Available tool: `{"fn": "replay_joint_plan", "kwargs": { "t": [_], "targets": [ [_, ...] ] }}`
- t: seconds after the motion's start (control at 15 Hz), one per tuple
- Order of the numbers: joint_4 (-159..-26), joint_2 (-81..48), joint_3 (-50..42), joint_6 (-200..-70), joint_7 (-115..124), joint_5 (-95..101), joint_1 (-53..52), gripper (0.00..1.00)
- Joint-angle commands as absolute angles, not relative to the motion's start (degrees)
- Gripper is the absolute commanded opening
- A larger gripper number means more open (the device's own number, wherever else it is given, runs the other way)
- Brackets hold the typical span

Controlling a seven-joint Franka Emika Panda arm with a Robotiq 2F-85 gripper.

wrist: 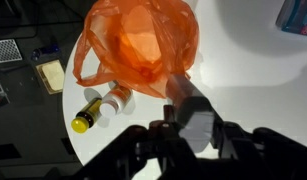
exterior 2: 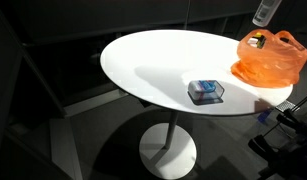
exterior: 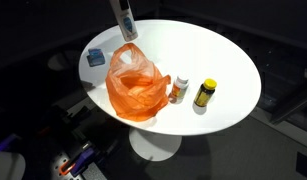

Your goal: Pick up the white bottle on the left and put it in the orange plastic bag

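You have the pick-up done: the white plastic bottle [exterior: 124, 20] hangs in the air, clear of the round white surface [exterior: 228, 60], and in the wrist view the jaws are clenched on its sides. What is left is the drop. The crumpled orange plastic bag [exterior: 135, 85] stands on the surface with its mouth facing up, and no part of the bottle is inside it yet. In the wrist view the bottle looks to sit beside the bag's opening rather than straight over it, so I judge you need to carry it across above the mouth, lower it in between the handles, and then let go. Near the bag stand a small white bottle [exterior: 179, 90] and a dark bottle with a yellow cap [exterior: 204, 94], both upright on the surface, and a blue box [exterior: 95, 57] lies on the bag's other side. Keep the descent centred — the thin bag could fold or slide if the bottle catches its rim.
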State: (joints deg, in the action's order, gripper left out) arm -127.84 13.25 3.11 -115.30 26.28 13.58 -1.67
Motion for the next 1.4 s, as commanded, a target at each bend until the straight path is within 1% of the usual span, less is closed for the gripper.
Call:
{"fn": "replay_joint_plan", "kwargs": {
  "t": [0.0, 0.27, 0.53, 0.93, 1.33],
  "targets": [
    [-135.8, 20.9, 3.1, -116.7, 30.9, 14.0, 1.5, 0.09],
    [-141.3, 25.3, 3.5, -117.0, 33.5, 15.0, 5.1, 0.09],
    [-144.8, 25.2, 3.8, -121.4, 33.0, 17.1, 7.4, 0.09],
    [-147.9, 21.5, 3.6, -132.6, 31.4, 20.5, 8.9, 0.09],
    [-149.6, 14.9, 3.3, -145.8, 29.4, 18.3, 7.9, 0.09]
  ]
}}
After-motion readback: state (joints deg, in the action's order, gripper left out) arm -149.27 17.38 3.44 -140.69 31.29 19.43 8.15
